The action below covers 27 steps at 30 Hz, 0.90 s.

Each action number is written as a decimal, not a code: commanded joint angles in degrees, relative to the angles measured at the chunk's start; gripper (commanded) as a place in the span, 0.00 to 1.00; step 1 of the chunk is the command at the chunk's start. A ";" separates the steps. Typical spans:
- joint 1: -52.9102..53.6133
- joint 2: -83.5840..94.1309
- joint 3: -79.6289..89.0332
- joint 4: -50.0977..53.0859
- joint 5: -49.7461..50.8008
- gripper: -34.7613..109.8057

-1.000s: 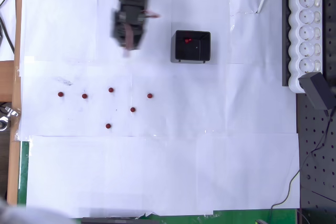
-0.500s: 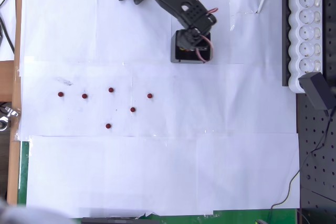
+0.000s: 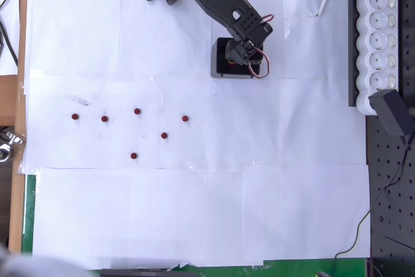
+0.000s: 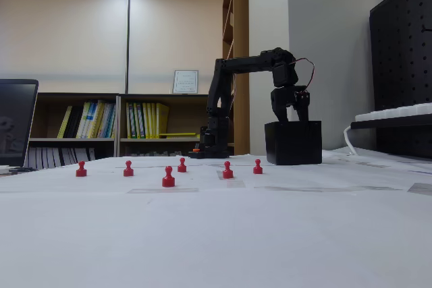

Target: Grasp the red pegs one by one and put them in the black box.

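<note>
My black arm reaches out from its base at the far edge of the counter point(image 3: 194, 212), which is covered in white paper sheets, and bends down so that my fingers point(image 3: 245, 56) point(image 4: 290, 114) hang directly over the small square black open-topped box point(image 3: 224, 69) point(image 4: 293, 145). In the fixed view the fingertips point straight down, right at the box's rim. Whether they are spread or closed, and whether anything sits between them, I cannot tell, since my own wrist covers them from above and they show only as a dark shape from the side.

The box stands on the paper near my base, and most of its opening is hidden beneath me in the overhead view.

Six tiny dark-red round pegs point(image 3: 133, 156) point(image 4: 168, 177) stand upright on the paper, well apart from the box. In the overhead view they lie in a loose scatter to the lower left of it: four in a rough row, two a little nearer the bottom edge. None touches another.

At the right edge in the overhead view lies a white power strip point(image 3: 379, 37) with a black adapter plug point(image 3: 394, 111) at its lower end.
</note>
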 commanded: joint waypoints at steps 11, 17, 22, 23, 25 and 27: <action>19.34 -33.40 1.32 2.64 12.92 0.37; 33.84 -45.26 -42.98 -28.30 29.97 0.37; 35.86 -44.21 -58.36 -45.62 34.80 0.37; 35.77 -43.15 -60.82 -50.98 35.24 0.37; 35.68 -39.90 -65.74 -63.02 36.65 0.37; 35.42 -36.65 -68.82 -72.51 37.71 0.37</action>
